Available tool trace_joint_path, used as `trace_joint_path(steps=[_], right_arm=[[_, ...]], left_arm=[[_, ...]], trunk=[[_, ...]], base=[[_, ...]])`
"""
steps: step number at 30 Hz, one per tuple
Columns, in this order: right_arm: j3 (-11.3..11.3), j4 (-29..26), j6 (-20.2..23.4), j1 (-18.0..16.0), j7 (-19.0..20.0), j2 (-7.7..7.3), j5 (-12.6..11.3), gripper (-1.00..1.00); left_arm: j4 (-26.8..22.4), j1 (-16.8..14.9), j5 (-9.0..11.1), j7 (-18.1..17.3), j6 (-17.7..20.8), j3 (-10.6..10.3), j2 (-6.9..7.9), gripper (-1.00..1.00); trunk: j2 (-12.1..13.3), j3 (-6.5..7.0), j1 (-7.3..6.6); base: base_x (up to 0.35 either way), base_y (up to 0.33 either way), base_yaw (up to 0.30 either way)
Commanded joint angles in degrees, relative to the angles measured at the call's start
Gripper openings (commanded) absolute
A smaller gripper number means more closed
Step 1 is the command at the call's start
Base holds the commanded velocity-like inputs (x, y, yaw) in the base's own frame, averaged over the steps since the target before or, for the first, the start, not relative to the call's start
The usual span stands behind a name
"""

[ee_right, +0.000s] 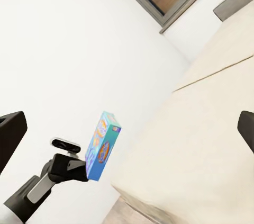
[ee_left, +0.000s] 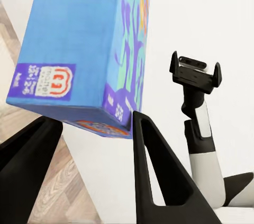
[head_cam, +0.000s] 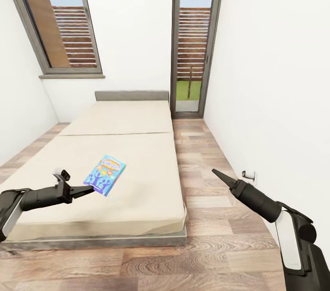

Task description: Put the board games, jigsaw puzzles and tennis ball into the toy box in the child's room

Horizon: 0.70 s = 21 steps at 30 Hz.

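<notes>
The left gripper (head_cam: 90, 189) has its jaws clamped on the lower edge of a blue board game (head_cam: 105, 174), holding it lifted above the bed (head_cam: 137, 181). The right gripper (head_cam: 215, 172) hangs over the wooden floor (head_cam: 206, 236) beside the bed, jaws spread wide apart.
</notes>
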Motion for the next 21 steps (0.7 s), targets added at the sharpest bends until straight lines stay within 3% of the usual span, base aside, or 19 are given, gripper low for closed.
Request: trace_joint_path(steps=[1, 6, 21], right_arm=[[-0.10, 0.02, 0.27, -0.04, 0.13, 0.05, -0.01, 1.00], [-0.09, 0.07, 0.27, -0.02, 0.10, 0.01, -0.01, 1.00], [-0.10, 0.24, 0.27, 0.00, -0.01, -0.11, -0.01, 1.00]], left_arm=[[0.00, -0.01, 0.08, -0.21, 0.61, -0.29, 0.60, -1.00], [-0.25, -0.02, 0.19, -0.21, 0.61, -0.77, 1.71, -1.00], [-0.62, 0.00, -0.13, -0.21, 0.61, -0.99, 1.71, -1.00]], trunk=[[0.39, 0.13, -0.23], [2.40, 1.03, -1.33], [8.41, 3.72, -4.63]], base=[[0.000, 0.000, 0.000], [0.000, 0.000, 0.000], [0.000, 0.000, 0.000]])
